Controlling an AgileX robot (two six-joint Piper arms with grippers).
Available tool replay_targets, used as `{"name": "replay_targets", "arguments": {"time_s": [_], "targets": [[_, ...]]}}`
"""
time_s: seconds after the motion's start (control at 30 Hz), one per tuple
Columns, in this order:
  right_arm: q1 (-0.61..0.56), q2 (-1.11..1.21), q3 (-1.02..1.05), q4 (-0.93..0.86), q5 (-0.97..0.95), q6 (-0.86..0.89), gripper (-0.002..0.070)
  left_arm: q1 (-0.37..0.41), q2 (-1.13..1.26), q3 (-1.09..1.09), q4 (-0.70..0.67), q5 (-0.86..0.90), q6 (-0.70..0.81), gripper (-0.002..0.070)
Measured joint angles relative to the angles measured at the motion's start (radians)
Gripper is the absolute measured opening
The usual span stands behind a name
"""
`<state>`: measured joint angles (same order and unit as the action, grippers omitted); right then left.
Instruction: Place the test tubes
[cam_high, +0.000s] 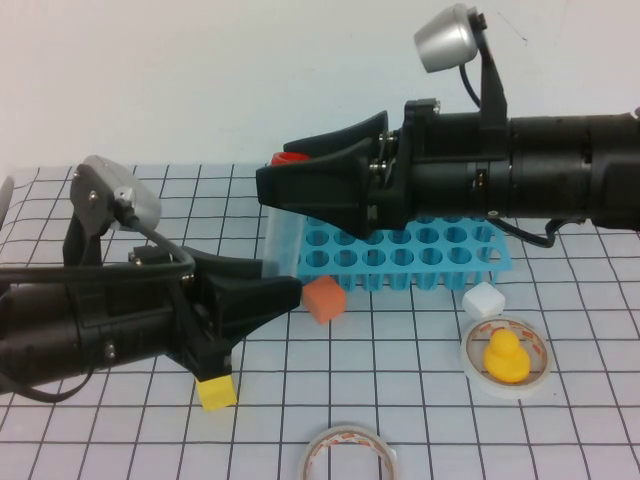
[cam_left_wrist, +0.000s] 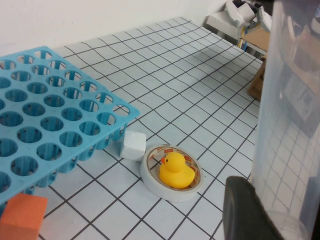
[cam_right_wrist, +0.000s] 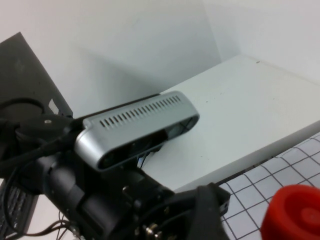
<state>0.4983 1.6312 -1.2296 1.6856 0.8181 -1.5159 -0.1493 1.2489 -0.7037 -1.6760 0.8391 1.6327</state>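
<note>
A clear test tube (cam_high: 281, 240) with a red cap (cam_high: 290, 158) stands upright in front of the left end of the blue rack (cam_high: 420, 255). My left gripper (cam_high: 283, 290) is shut on the tube's lower part. In the left wrist view one finger (cam_left_wrist: 250, 210) presses against the tube (cam_left_wrist: 290, 125). My right gripper (cam_high: 270, 185) comes in from the right at the height of the tube's top, open. In the right wrist view its finger (cam_right_wrist: 210, 210) stands apart from the cap (cam_right_wrist: 295, 212). The rack (cam_left_wrist: 45, 115) has no tubes in the holes I can see.
An orange cube (cam_high: 323, 300) lies against the rack's front, a yellow cube (cam_high: 216, 392) under my left gripper, a white cube (cam_high: 483, 300) at the rack's right corner. A tape roll (cam_high: 473, 362) holds a yellow duck (cam_high: 505, 358). Another tape roll (cam_high: 345, 455) lies at the near edge.
</note>
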Motion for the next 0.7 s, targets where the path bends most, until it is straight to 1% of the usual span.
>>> {"name": "replay_targets", "arguments": {"time_s": [0.17, 0.27, 0.4, 0.7], "targets": [[0.003, 0.000, 0.000, 0.000, 0.000, 0.004, 0.0417, 0.000, 0.000, 0.000, 0.000, -0.004, 0.000, 0.0211], [0.003, 0.000, 0.000, 0.000, 0.000, 0.004, 0.0385, 0.000, 0.000, 0.000, 0.000, -0.004, 0.000, 0.0211], [0.003, 0.000, 0.000, 0.000, -0.002, 0.004, 0.0370, 0.000, 0.000, 0.000, 0.000, -0.004, 0.000, 0.0211], [0.003, 0.002, 0.000, 0.000, 0.008, 0.004, 0.0368, 0.000, 0.000, 0.000, 0.000, 0.002, 0.000, 0.0211]]}}
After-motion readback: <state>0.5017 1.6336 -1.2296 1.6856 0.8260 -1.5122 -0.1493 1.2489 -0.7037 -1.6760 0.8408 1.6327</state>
